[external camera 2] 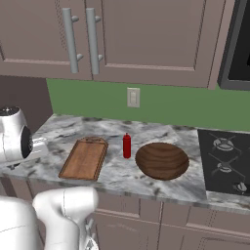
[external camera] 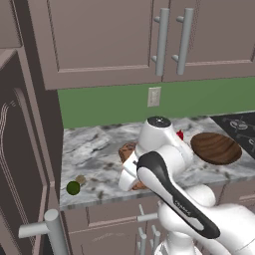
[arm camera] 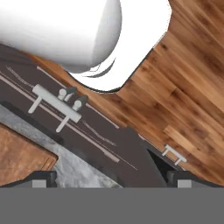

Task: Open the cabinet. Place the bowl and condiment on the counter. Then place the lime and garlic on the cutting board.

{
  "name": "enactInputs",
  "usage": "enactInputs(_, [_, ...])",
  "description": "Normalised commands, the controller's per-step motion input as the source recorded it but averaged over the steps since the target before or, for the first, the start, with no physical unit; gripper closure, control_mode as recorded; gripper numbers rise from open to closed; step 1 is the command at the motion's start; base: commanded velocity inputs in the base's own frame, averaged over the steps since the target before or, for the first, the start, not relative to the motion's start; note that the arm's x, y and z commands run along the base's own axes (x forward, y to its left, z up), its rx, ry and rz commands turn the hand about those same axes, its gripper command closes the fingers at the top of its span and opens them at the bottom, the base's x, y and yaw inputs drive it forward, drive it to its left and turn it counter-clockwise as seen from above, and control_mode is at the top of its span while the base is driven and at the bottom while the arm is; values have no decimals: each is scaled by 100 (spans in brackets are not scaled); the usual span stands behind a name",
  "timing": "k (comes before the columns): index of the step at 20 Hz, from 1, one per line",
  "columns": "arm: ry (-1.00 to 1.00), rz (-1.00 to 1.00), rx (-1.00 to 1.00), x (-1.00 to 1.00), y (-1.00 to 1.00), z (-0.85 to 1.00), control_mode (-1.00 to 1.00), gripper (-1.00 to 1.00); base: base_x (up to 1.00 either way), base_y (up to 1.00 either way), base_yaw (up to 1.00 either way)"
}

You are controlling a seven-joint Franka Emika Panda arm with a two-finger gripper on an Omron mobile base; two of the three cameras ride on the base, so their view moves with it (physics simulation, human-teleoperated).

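The cabinet door point(external camera: 20, 164), with its arched panel and grey bar handle point(external camera: 52, 226), stands swung out at the left. The lime point(external camera: 73, 188) and garlic point(external camera: 80, 179) lie side by side near the counter's point(external camera: 94, 149) front left edge. To their right lies the cutting board point(external camera 2: 84, 158), with nothing on it. Beside it stands the red condiment point(external camera 2: 127, 145), then the wooden bowl point(external camera 2: 162, 160). My gripper point(arm camera: 110, 178) is open and holds nothing. It points down past the counter's front edge, and a corner of the cutting board point(arm camera: 22, 157) lies to its left.
A black stove point(external camera 2: 224, 161) adjoins the counter on the right. Wall cabinets point(external camera: 109, 35) with paired handles hang above, with an outlet point(external camera 2: 133, 97) on the green wall. Drawer handles point(arm camera: 57, 103) and wooden floor point(arm camera: 183, 96) lie below the hand. My arm point(external camera: 169, 189) hides much of the board.
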Motion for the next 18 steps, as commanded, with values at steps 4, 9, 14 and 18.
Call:
enactInputs(4, [4,2,0,0,23,-11,-100,-100,0,0,0])
enactInputs(9, [3,4,0,18,48,-13,-100,-100,0,0,0])
enactInputs(14, [0,7,0,17,45,-15,-100,-100,0,0,0])
enactInputs(18, [0,9,0,17,37,-10,-100,-100,0,0,0])
